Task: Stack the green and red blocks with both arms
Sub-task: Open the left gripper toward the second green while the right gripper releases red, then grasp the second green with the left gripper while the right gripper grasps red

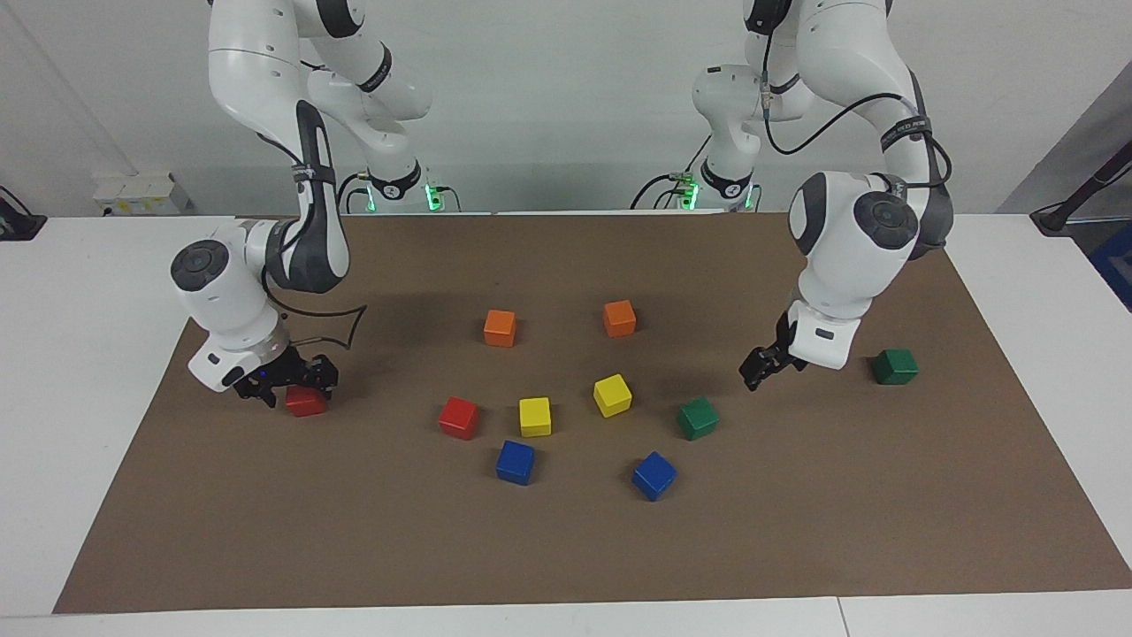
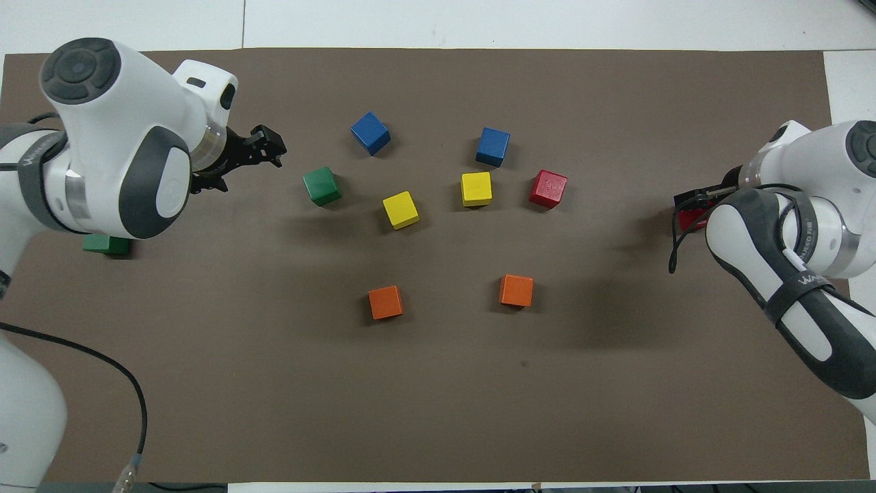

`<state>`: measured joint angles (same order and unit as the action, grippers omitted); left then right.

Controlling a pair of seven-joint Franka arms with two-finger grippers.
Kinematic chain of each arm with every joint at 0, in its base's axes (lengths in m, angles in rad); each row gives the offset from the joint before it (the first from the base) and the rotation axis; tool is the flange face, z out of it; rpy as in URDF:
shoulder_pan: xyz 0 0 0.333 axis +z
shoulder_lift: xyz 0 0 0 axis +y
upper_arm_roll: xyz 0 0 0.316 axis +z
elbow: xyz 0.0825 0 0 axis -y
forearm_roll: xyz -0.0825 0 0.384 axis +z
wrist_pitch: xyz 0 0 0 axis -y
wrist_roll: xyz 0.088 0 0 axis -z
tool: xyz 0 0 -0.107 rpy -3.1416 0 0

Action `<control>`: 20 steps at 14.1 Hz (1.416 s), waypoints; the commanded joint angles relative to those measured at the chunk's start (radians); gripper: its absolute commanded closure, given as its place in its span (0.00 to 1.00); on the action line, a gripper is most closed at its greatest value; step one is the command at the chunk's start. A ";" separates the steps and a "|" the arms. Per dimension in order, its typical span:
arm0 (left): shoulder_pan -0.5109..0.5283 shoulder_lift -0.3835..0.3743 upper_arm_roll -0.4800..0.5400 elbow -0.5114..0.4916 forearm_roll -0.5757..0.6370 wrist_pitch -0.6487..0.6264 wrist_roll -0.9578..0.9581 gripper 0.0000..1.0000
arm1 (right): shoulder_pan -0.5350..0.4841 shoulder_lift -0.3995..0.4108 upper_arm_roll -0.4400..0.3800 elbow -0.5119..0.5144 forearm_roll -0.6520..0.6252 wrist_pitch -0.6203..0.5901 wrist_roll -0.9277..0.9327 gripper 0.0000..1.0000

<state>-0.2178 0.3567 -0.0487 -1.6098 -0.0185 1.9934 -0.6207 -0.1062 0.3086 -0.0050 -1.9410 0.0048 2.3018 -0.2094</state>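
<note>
Left claw (image 1: 762, 372): standing open and empty, hanging over the brown mat (image 1: 566, 548) between the two green blocks.
Right claw (image 1: 287, 385): sitting low against a red block (image 1: 306, 402) at the mat's right-arm end; gripping or letting go, I cannot tell.
Green blocks: one (image 1: 895, 366) lying at the mat's left-arm end, one (image 1: 698, 418) in the mat's middle.
Other red block (image 1: 459, 418): sitting in the mat's middle too.
Risk: the left claw, if it drops crooked, could be knocking the middle green block away; the right claw, if it lifts crooked, could be dragging its red block.

The light is bright and even from above, both views are sharp, and soft wide shadows lie on the brown mat (image 1: 796, 531) under the arms.
</note>
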 commanded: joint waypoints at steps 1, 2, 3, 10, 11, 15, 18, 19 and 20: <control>-0.054 0.116 0.020 0.113 0.041 -0.030 -0.131 0.00 | 0.032 -0.031 0.022 0.150 0.006 -0.180 0.190 0.00; -0.060 0.132 0.021 0.116 0.042 -0.018 -0.154 0.00 | 0.081 -0.023 0.023 0.221 0.004 -0.233 0.293 0.00; -0.083 0.146 0.023 0.114 0.045 -0.002 -0.186 0.00 | 0.133 -0.007 0.023 0.269 -0.011 -0.249 0.408 0.00; -0.094 0.183 0.021 0.068 0.061 0.165 -0.292 0.00 | 0.378 0.145 0.023 0.409 -0.086 -0.243 0.827 0.01; -0.089 0.183 0.021 0.053 0.063 0.195 -0.292 0.00 | 0.384 0.159 0.023 0.407 -0.088 -0.219 0.847 0.01; -0.100 0.192 0.021 0.007 0.080 0.263 -0.287 0.00 | 0.376 0.167 0.023 0.361 -0.085 -0.159 0.874 0.01; -0.120 0.205 0.021 0.001 0.098 0.268 -0.287 0.00 | 0.376 0.172 0.023 0.300 -0.081 -0.090 0.889 0.01; -0.120 0.206 0.021 0.002 0.107 0.265 -0.286 0.00 | 0.378 0.173 0.023 0.283 -0.081 -0.069 0.887 0.01; -0.120 0.205 0.020 0.002 0.124 0.256 -0.286 0.03 | 0.384 0.173 0.025 0.265 -0.078 -0.046 0.889 0.01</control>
<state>-0.3195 0.5626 -0.0410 -1.5989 0.0626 2.2405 -0.8857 0.2780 0.4888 0.0106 -1.6271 -0.0677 2.2013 0.6485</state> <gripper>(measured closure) 0.000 0.000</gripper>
